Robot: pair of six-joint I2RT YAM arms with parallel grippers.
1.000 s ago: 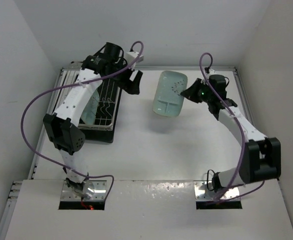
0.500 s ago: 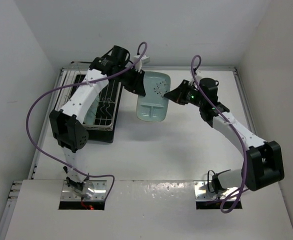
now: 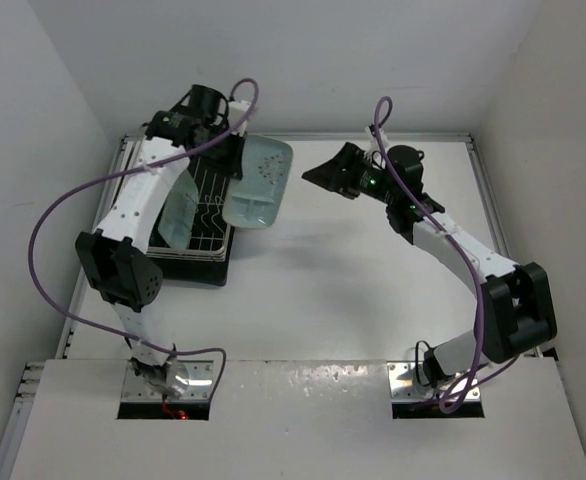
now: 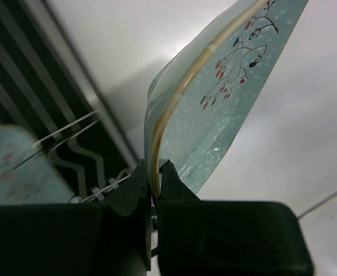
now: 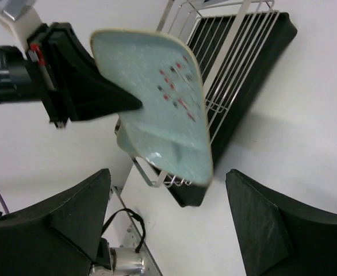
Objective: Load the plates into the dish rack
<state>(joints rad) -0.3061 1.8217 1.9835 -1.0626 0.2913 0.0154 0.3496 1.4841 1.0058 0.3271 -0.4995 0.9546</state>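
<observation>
The left end effector point(image 3: 235, 165) is clenched on the rim of a pale mint-green plate point(image 3: 260, 178). The left wrist view shows its two fingers point(image 4: 135, 187) pinching the plate's thin edge. The plate hangs in the air, tilted steeply, with its patterned face turned to the right. It sits at the right rim of the dish rack point(image 3: 209, 222), partly over the wires and partly over the bare tabletop point(image 3: 353, 290). A second mint-green plate point(image 3: 178, 215) stands leaning among the prongs in the left part of the rack, which rests on a black drip tray point(image 3: 198, 270). The right end effector point(image 3: 318, 176) is released, its fingers point(image 5: 76, 213) spread wide with nothing between them. It hovers just right of the held plate and does not touch it.
</observation>
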